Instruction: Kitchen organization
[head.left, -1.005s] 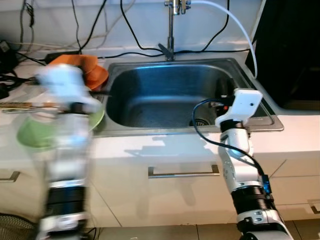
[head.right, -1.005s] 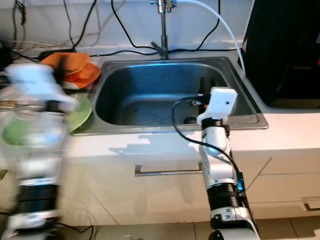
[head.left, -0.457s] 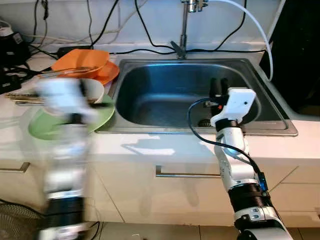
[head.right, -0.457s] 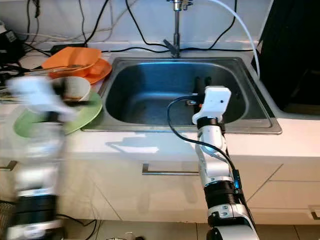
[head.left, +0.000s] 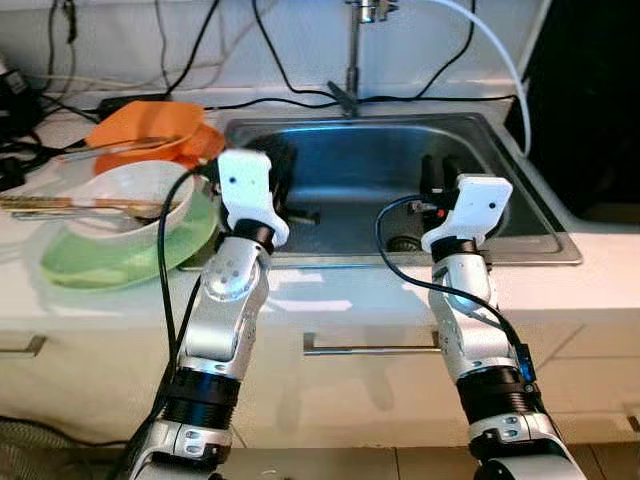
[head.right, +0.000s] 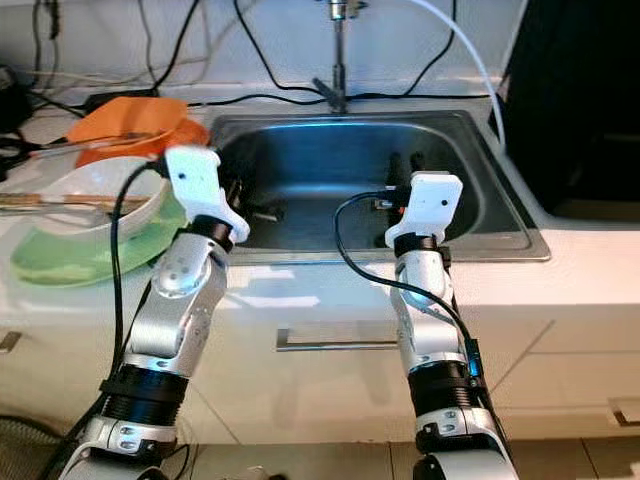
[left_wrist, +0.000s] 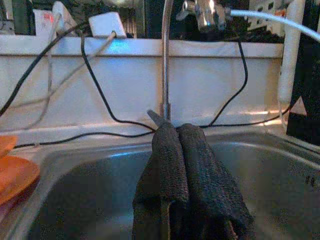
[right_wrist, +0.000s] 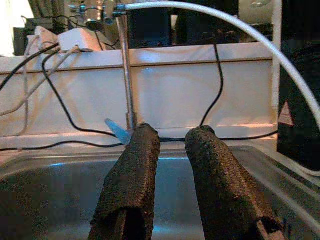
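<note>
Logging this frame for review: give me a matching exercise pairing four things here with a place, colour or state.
Things:
1. left claw
2. right claw
3. white bowl
4. orange plates

States:
A. on the green plate
B. fingers apart, over the sink
C. by the sink's far left corner
D. fingers pressed together

Pairs: 1-D, 2-B, 3-A, 4-C

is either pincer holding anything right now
Nothing is held. The left pincer is shut on nothing, and the right pincer is open and bare, both over the stainless steel sink.
</note>
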